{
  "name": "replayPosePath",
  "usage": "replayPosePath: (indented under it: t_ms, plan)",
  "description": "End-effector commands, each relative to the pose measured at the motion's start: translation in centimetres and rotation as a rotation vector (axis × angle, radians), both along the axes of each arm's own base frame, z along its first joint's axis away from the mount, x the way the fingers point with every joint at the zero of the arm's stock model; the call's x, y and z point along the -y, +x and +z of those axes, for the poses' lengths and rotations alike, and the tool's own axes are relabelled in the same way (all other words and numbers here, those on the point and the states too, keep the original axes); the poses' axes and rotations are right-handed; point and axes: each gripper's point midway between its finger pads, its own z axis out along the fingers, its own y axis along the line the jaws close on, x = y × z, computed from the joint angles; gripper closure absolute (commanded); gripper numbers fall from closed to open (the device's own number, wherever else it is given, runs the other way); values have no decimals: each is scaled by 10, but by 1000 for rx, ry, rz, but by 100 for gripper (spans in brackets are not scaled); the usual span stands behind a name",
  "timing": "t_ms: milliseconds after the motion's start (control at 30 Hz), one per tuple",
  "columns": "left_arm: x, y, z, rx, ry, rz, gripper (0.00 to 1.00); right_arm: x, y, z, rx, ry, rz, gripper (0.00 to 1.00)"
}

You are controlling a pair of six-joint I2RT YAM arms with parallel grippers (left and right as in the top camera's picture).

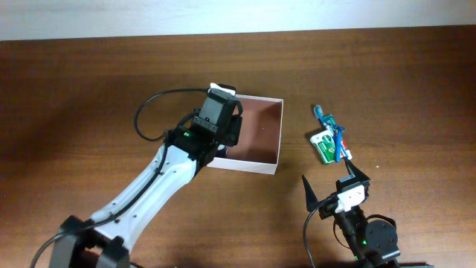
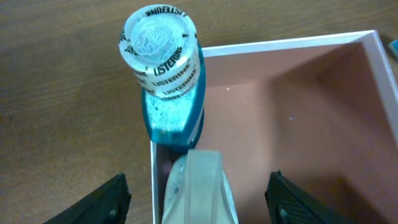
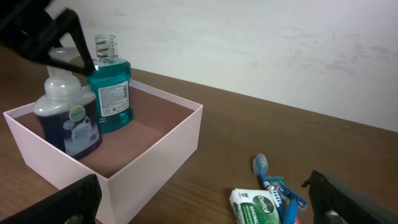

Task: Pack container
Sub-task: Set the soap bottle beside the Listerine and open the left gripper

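The container (image 1: 260, 132), a shallow square box with white walls and a pinkish-brown floor, sits open-topped near the middle of the brown wooden desk (image 1: 89, 89), with most of its floor bare. Two bottles stand upright inside it, crowded into the corner under the left arm. One is a teal mouthwash bottle (image 3: 112, 90) with a clear ribbed cap, right in the corner. The other is a dark blue bottle (image 3: 68, 124) with a frosted top, just beside it along the same wall. The left pincer (image 2: 200, 202) hangs directly over the dark blue bottle, its two black fingers (image 2: 112, 200) spread wide to either side of the frosted top and clear of it, gripping nothing. Out on the desk to the container's right, apart from it, lie a green-and-white soap packet (image 1: 324, 147) and a blue toothbrush (image 1: 332, 132), which lies beside the packet. Nearer the desk's front edge, the right pincer (image 1: 332, 184) points towards these two items from a little way off, its fingers splayed fully apart and empty.
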Motion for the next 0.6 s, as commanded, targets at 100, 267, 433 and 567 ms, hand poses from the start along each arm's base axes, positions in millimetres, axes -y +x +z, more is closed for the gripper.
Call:
replayPosePath:
  t_ms: [100,267,433,567]
  plan:
    - [-12,-23,91,161,-114,-16,28,1,0,-3,-6,-5,-5,1]
    - [-35,-57,141,248,-153,-5,28,1,0,-3,-6,-5,-5,1]
    - [-81,-80,141,234,-66,159,81,1,0,-3,-6,-5,-5,2]
    - [-113,-102,114,117,26,307,99,1,0,-3,-6,-5,-5,1]
